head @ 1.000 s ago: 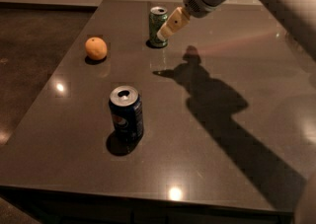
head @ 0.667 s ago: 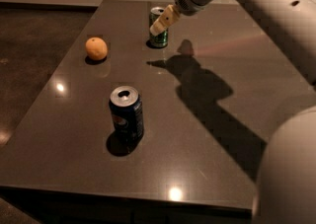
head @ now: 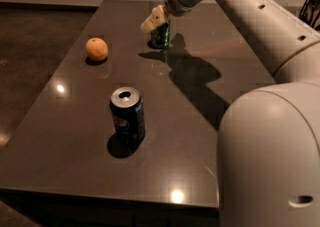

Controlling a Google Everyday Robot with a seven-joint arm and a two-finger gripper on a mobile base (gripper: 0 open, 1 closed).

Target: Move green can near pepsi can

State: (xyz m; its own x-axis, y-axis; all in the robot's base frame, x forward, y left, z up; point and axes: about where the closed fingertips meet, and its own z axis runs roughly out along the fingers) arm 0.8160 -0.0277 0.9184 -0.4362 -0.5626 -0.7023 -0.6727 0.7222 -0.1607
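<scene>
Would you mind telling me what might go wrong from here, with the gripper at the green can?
1. The gripper sits at the top of the green can, which stands far back on the table; an off-centre contact might tip it.
2. The pepsi can stands upright nearer the camera; placing the green can too close might knock it over.

**Colours showing**

The green can (head: 161,35) is showing dark green under the cream gripper (head: 156,20), which is sitting at its top. The pepsi can (head: 128,117) is wearing dark blue, a silver top and a red-white-blue logo. An orange fruit (head: 96,49) is glowing on the grey-brown counter (head: 65,136).
</scene>
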